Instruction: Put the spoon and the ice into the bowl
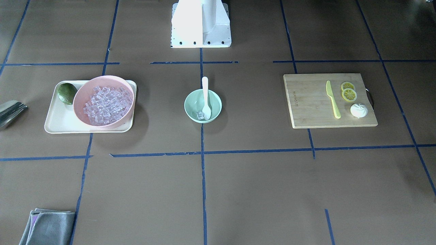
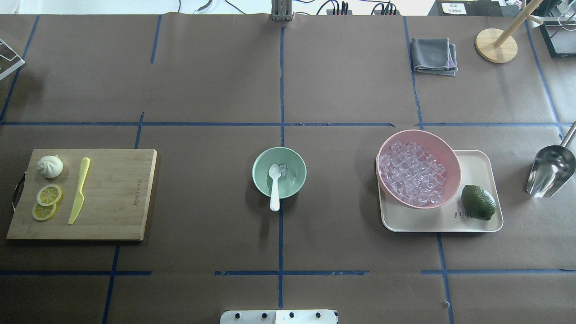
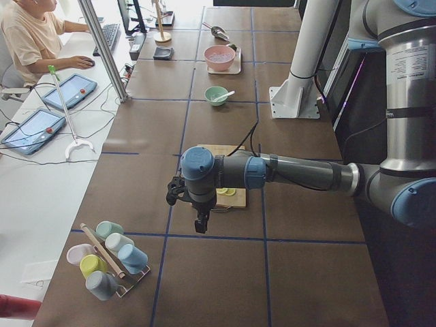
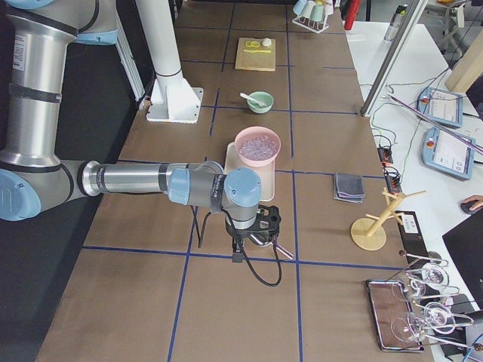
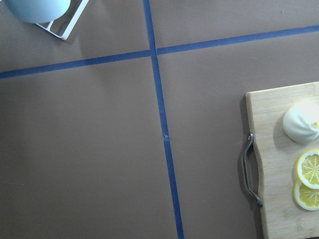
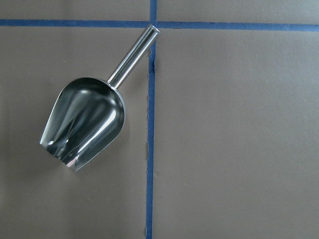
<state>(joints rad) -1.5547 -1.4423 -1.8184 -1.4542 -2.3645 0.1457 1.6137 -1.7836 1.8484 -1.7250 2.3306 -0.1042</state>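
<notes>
The pale mint-green bowl (image 2: 297, 165) stands at the table's middle, also in the front view (image 1: 192, 102). The white spoon (image 2: 274, 186) lies in it, scoop inside and handle over the rim on the robot's side. A clear ice cube (image 2: 283, 169) lies in the bowl by the scoop. Many more ice cubes (image 2: 411, 173) fill the pink bowl. My left gripper (image 3: 199, 223) hangs over the table's left end, beside the cutting board. My right gripper (image 4: 240, 255) hangs over the right end, above the metal scoop. I cannot tell whether either is open or shut.
The pink bowl (image 2: 451, 155) and a lime (image 2: 478, 202) sit on a cream tray (image 2: 481, 164). A metal scoop (image 2: 550, 171) lies far right. A cutting board (image 2: 117, 193) holds a yellow-green knife (image 2: 79, 190), lemon slices (image 2: 48, 194) and a bun (image 2: 49, 166). A grey cloth (image 2: 434, 55) lies far right.
</notes>
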